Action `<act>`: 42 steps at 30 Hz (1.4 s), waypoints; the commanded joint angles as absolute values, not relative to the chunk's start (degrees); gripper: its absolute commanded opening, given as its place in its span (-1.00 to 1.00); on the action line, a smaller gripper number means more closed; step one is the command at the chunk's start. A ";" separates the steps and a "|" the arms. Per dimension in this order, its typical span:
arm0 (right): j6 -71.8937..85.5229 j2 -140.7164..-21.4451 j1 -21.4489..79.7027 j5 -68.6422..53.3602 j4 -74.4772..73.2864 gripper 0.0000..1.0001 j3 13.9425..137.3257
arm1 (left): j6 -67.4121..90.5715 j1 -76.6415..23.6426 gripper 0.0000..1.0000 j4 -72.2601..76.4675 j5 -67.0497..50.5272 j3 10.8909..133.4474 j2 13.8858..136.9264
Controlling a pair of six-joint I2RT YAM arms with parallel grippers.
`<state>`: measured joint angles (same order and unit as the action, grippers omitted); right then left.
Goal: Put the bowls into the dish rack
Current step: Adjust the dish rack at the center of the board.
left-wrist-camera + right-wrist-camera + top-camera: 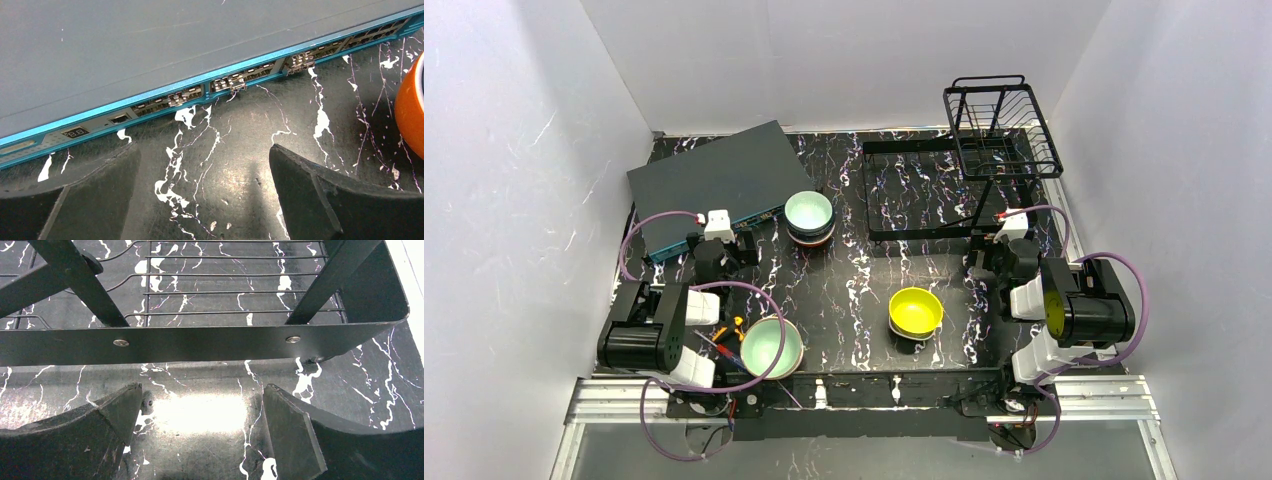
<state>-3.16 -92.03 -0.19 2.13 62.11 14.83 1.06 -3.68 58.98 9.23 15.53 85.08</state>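
The black wire dish rack [999, 130] stands at the far right, its flat frame base [921, 190] reaching left. A stack of bowls topped by a mint-green one [809, 212] sits mid-table. A yellow bowl [915, 310] tops a second stack nearer the front. Another mint-green bowl [771, 346] lies front left. My left gripper [729, 248] [204, 150] is open and empty, low over the table, with an orange bowl [411, 117] at its right. My right gripper [992, 250] [202, 387] is open and empty just before the dish rack's front bar [200, 342].
A dark grey flat box [714, 185] with a blue port-lined edge [150, 107] lies at the back left, right in front of my left gripper. White walls close in the black marbled table [864, 280]. Purple cables loop beside both arms.
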 commanded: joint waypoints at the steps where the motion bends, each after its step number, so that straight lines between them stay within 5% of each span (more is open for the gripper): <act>1: -2.81 -91.88 -0.03 1.81 65.66 0.97 15.95 | 0.75 -3.49 0.96 59.23 8.84 16.38 85.02; 14: -2.81 -91.93 -0.01 1.83 65.72 0.97 15.96 | 0.27 -3.48 0.96 58.84 7.68 15.92 83.05; 20: -2.81 -91.93 -0.07 1.87 65.59 0.97 15.99 | 14.52 -3.77 0.96 21.18 6.98 27.33 61.37; 26: -3.00 -90.94 0.00 0.88 67.00 0.97 15.61 | 27.23 -3.71 0.96 -3.93 -5.18 43.59 56.85; 30: -3.14 -78.03 -0.07 -7.20 42.55 0.97 20.92 | 32.95 -3.69 0.96 -20.91 -7.30 53.17 59.98; 35: 0.72 -66.81 -0.02 -13.85 30.85 0.97 21.20 | 29.66 -3.75 0.96 -22.10 -19.71 58.66 65.28; 42: 28.24 -57.73 -0.05 6.64 5.31 0.97 26.70 | 27.50 -3.75 0.96 -17.45 -25.61 61.71 69.25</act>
